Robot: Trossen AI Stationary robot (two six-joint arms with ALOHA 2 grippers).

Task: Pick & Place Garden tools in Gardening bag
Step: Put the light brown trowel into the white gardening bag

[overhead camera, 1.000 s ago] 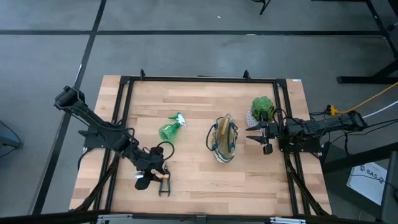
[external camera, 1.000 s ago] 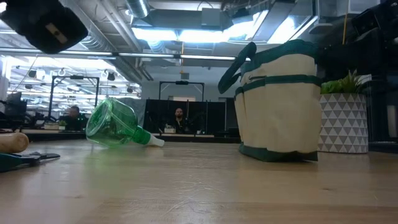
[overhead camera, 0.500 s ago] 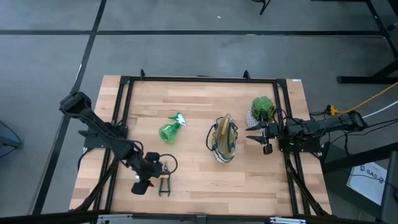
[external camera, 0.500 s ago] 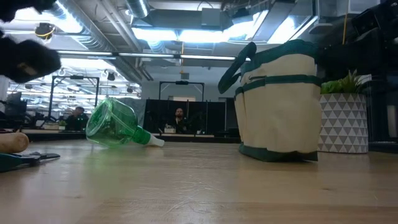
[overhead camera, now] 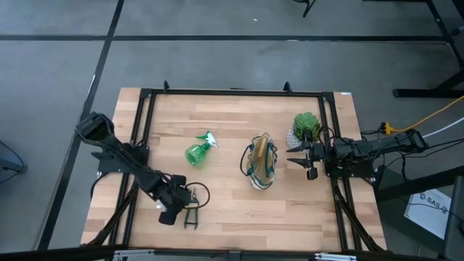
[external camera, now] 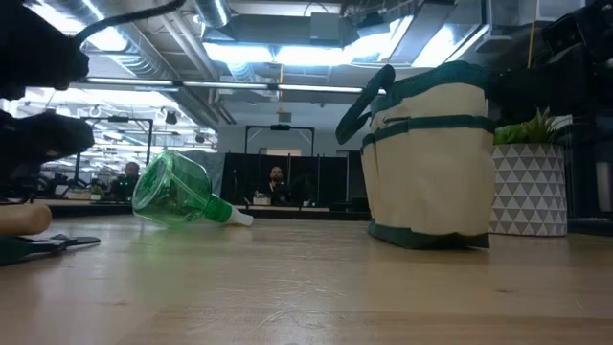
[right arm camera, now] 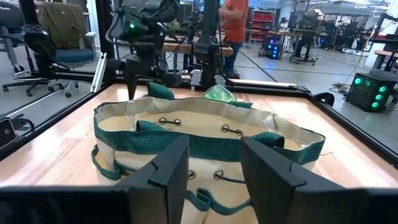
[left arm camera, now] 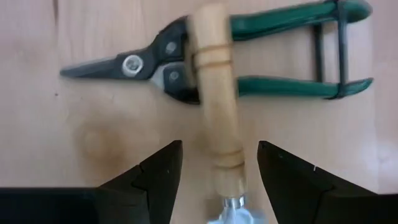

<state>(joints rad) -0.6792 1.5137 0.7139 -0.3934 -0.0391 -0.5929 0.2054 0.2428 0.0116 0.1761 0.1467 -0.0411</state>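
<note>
A wooden tool handle (left arm camera: 216, 106) with a silver neck (left arm camera: 233, 208) lies across green-handled pruning shears (left arm camera: 273, 53) near the table's front left; its head is hidden. My left gripper (left arm camera: 219, 168) points down over it, open, one finger on either side of the handle near the neck, with gaps on both sides. In the high view that gripper (overhead camera: 181, 204) covers the tool, and the shears (overhead camera: 191, 218) show beside it. The green spray bottle (overhead camera: 198, 150) lies on its side. The beige, green-trimmed bag (overhead camera: 261, 164) stands upright mid-table. My right gripper (overhead camera: 300, 156) waits open, level, beside the bag.
A green plant in a white patterned pot (overhead camera: 305, 127) stands at the right, just beyond my right gripper. A black frame (overhead camera: 232, 93) runs around the table. Bare wood lies between the shears and the bag (external camera: 431, 158). People sit in the room behind the table.
My left gripper has come down toward the wooden-handled tool at the table's front left and tipped more steeply downward. The tools have shifted slightly; the bottle, the bag and my right arm have stayed where they were.
</note>
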